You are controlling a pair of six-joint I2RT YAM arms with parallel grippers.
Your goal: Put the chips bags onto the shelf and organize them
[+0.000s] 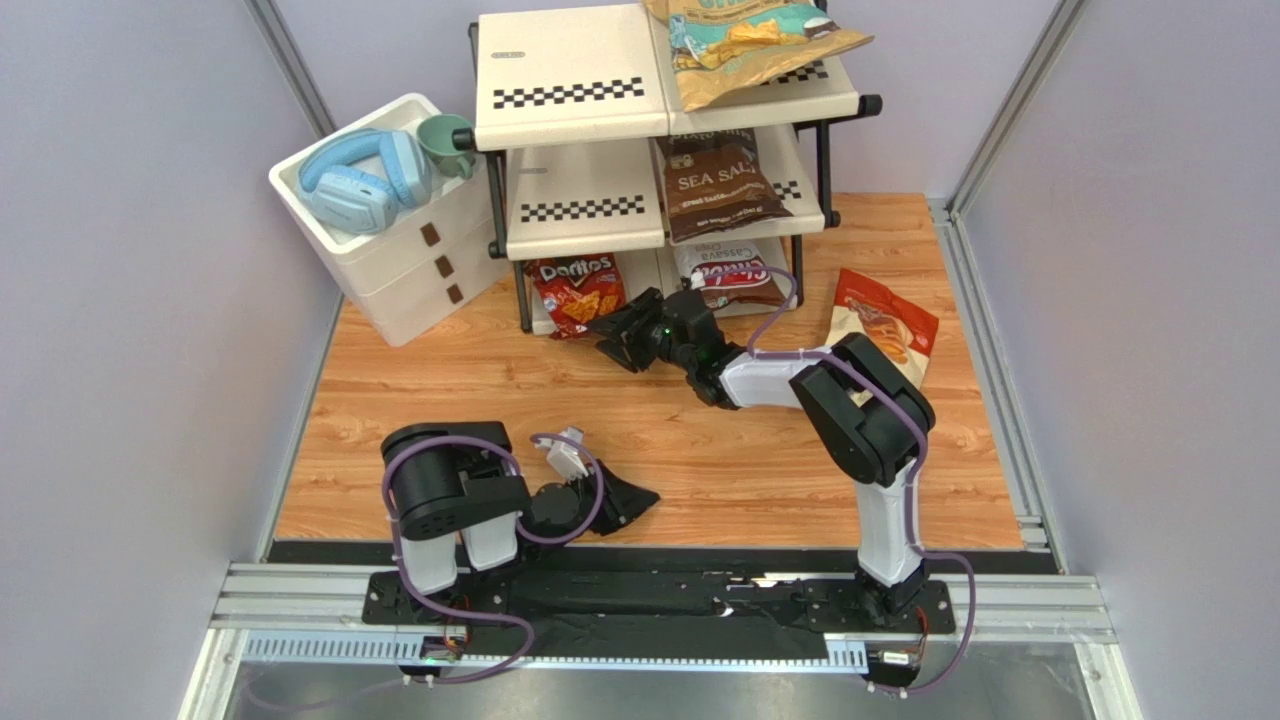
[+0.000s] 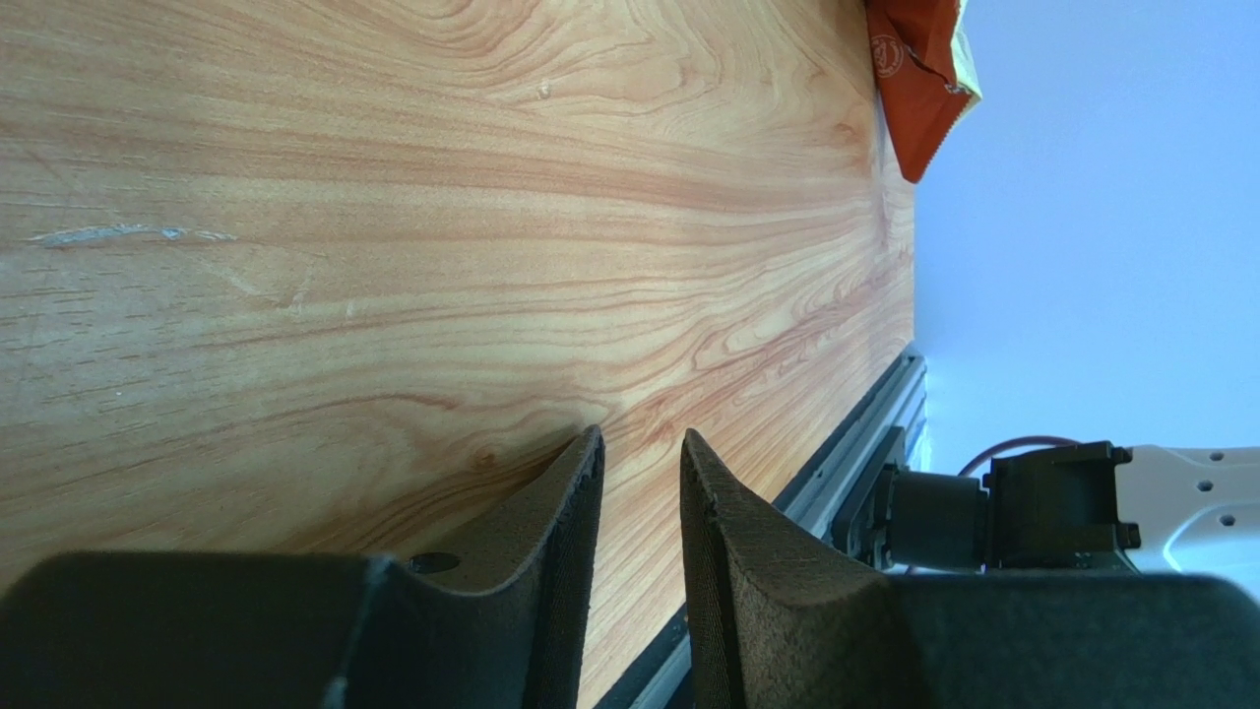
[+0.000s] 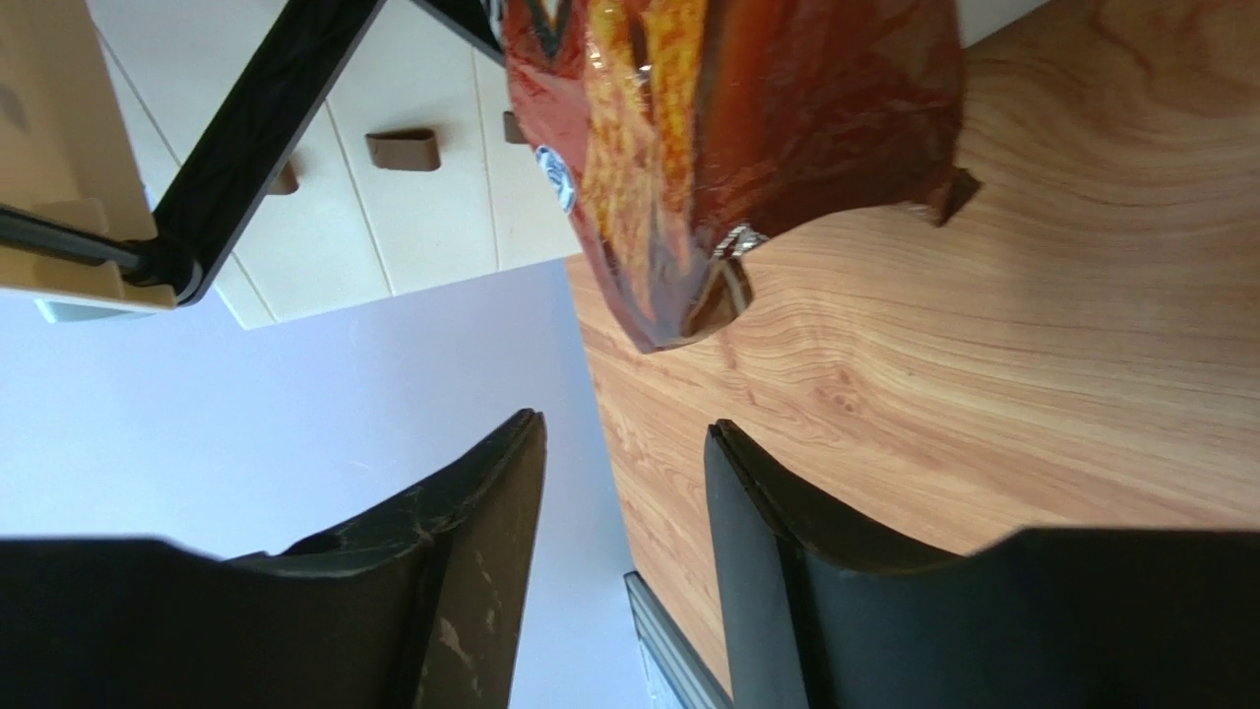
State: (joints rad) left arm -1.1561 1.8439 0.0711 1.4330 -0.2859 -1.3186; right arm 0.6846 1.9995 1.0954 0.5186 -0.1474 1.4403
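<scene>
Shelf: We see the shelf [image 1: 571, 68] at the far side of the table [image 1: 451, 393].
Bags put away: Four bags are on it. The tan-and-teal bag [image 1: 744, 45] is on the top level. The Sea Salt bag [image 1: 718, 183] is in the middle. The Doritos bag [image 1: 576, 290] and the Chuba bag [image 1: 732, 275] sit side by side at the bottom.
Bag not put away yet: The cream bag with the red-orange top [image 1: 887, 323] lies flat on the table. It is to the right of the shelf and not touching it.
Its long side: We see it run mostly from far to near, tipped a little.
Right gripper: The right gripper [image 3: 624, 429] points at the Doritos bag. The bag is just in front of its tips. Its two fingers are apart and nothing is between them.
Left gripper: The left gripper [image 2: 644, 440] is tucked in low near its own base. Its fingers are a little apart and hold nothing.
Which way to go: From the right gripper, the cream bag lies well off to the right, beside that arm's own elbow.
Nearer arm: We think the right arm is much nearer. The left arm is far across the table from the bag.
Our guess: The right gripper must swing right and turn to grab the bag across its short side.
</scene>
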